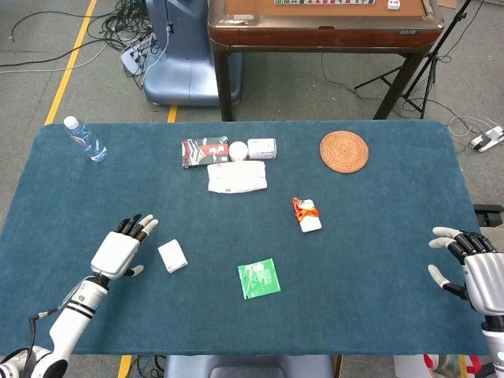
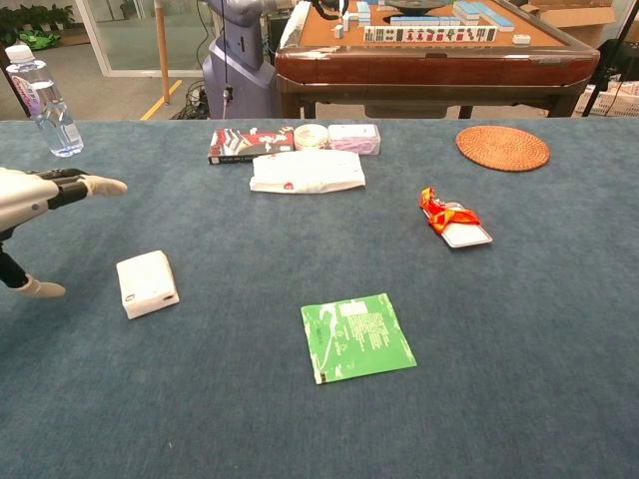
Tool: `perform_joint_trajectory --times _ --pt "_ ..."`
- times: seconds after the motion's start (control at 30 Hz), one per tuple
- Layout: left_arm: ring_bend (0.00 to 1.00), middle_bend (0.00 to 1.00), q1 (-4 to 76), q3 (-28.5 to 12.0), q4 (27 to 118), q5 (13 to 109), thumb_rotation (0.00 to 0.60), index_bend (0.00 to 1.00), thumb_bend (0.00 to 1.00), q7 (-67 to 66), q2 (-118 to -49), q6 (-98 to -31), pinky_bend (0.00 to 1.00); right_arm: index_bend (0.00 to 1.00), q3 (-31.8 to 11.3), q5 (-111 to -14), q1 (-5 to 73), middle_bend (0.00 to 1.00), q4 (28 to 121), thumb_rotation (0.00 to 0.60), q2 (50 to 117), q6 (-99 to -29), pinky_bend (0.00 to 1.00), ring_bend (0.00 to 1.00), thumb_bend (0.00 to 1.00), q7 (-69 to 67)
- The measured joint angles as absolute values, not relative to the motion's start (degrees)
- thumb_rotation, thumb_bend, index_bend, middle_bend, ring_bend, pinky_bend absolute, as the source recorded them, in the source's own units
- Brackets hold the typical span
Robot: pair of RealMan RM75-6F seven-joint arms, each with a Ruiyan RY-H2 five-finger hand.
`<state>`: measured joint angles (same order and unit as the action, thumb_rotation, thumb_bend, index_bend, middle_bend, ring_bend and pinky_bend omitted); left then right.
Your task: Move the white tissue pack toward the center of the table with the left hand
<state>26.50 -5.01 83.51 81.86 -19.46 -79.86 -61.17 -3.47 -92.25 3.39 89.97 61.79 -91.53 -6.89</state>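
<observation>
The white tissue pack lies flat on the blue table, left of the middle and near the front. My left hand hovers just to the left of it, fingers spread and pointing away from me, holding nothing. A small gap separates the hand from the pack. My right hand is at the table's right edge, fingers apart and empty; the chest view does not show it.
A green packet lies front centre. An orange-and-white item sits right of centre. At the back are a larger white pouch, a red-black box, a round tub, a woven coaster and a water bottle.
</observation>
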Motion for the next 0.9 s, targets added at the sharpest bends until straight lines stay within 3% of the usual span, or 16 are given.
perform_joint_trajectory --times 0.9 --pt "0.0 0.0 31.37 -6.61 82.37 74.42 0.6 0.0 0.0 -23.21 -84.95 -57.75 0.11 0.43 -3.89 -92.34 2.65 0.3 89.98 0.6 60.59 -93.2 0.3 0.27 0.22 -9.95"
